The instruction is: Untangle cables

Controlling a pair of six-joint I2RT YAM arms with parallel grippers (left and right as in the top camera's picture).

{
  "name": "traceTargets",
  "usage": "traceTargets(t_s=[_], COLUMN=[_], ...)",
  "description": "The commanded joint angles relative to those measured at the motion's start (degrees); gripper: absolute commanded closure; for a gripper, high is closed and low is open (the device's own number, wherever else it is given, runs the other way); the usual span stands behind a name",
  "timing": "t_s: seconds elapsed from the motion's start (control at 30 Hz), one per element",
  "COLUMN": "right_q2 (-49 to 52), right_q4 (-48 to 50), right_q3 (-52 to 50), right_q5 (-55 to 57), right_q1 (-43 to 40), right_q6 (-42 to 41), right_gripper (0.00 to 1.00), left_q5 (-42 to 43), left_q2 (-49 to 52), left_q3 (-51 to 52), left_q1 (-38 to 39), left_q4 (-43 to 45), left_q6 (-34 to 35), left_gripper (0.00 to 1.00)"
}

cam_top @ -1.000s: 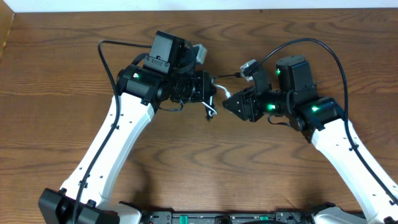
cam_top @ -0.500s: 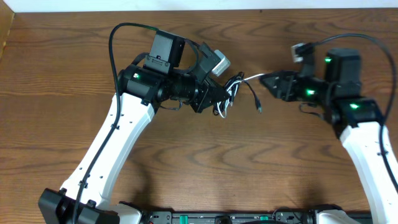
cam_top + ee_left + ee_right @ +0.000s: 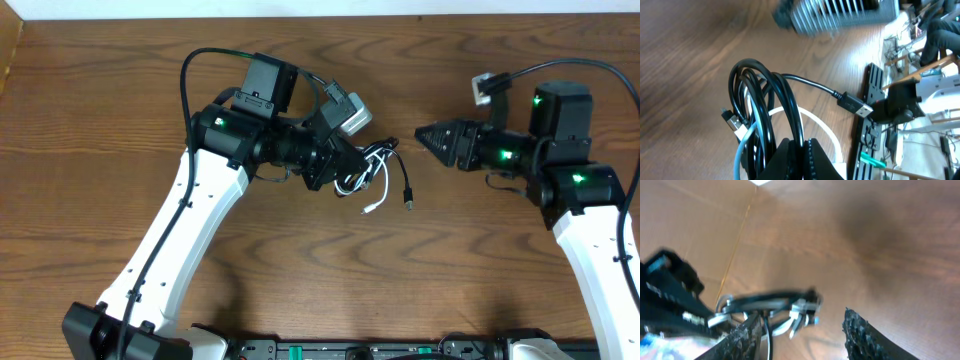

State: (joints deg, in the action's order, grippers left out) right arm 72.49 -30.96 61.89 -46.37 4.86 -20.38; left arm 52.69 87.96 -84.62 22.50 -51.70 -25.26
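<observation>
My left gripper (image 3: 338, 168) is shut on the black cable (image 3: 402, 180) and holds the tangled bundle well above the table. The white cable (image 3: 372, 196) loops through the bundle, and its plug hangs in the air. In the left wrist view the jaws (image 3: 803, 156) pinch a black cable (image 3: 785, 95) loop. The black plug (image 3: 856, 105) sticks out to the right, and the white cable (image 3: 826, 134) curves behind. My right gripper (image 3: 424, 135) is open and empty, right of the bundle and pointing at it. In the right wrist view its fingers (image 3: 802, 332) are spread, with the blurred cables (image 3: 774, 304) beyond.
The brown wooden table (image 3: 100, 120) carries both arms. Thick black arm cables (image 3: 186, 70) (image 3: 590, 65) arc over the left arm and the right arm. The table's far edge (image 3: 320, 14) runs along the top, and a dark rail (image 3: 360, 350) runs along the near edge.
My right gripper pulled the white cable to the right, then let go. The white cable fell back to the bundle. My left gripper shifted slightly right and still holds the bundle.
</observation>
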Motion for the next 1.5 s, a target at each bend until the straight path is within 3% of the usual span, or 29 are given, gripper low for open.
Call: traceTargets(t_s=[0.0,0.17,0.43,0.63,0.77,0.83,1.0,1.17,1.4,1.47], right_q2=[0.87,1.75,1.99,4.24,4.17,3.61,1.57,1.22,1.22,1.27], right_q4=[-3.23,-3.96,-2.25,-1.01,2.64,4.39,2.91,-5.16,-7.91,-8.13], right_q3=[0.61,0.61,0.61,0.61,0.68,0.68,0.68,0.68,0.68,0.68], right_q5=[-2.05,-2.49,-1.62,1.84,1.86,1.81,3.89,16.44,19.91,19.93], right_q1=[2.10,4.48,6.29,8.22,8.00,7.34,4.52,3.08,2.62,2.62], right_q6=[4.59,5.46,3.63,-0.28,-2.97,-4.24,-5.68,-7.48,-6.78,-6.80], right_gripper=[0.53,0.57,0.57,0.65,0.62,0.60,0.60,0.60,0.55,0.53], left_q5=[2.12,2.14,2.16,2.16,1.90,-1.44,-23.58,-37.11,-46.23,-46.36], left_q2=[0.26,0.28,0.28,0.28,0.28,0.33,1.25,4.90,14.34,16.04], left_q3=[0.00,0.02,0.02,0.02,0.02,0.02,0.83,3.48,3.52,3.52], left_q1=[-0.26,-0.24,-0.24,-0.24,-0.24,-0.17,2.03,8.22,14.84,15.87], left_q4=[1.99,3.85,4.44,6.32,7.50,7.39,5.25,7.87,8.81,8.72], left_q6=[6.43,12.74,16.65,24.33,29.18,31.39,43.04,44.06,44.02,44.04], left_gripper=[0.93,0.92,0.93,0.92,0.93,0.93,0.93,0.93,0.93,0.83])
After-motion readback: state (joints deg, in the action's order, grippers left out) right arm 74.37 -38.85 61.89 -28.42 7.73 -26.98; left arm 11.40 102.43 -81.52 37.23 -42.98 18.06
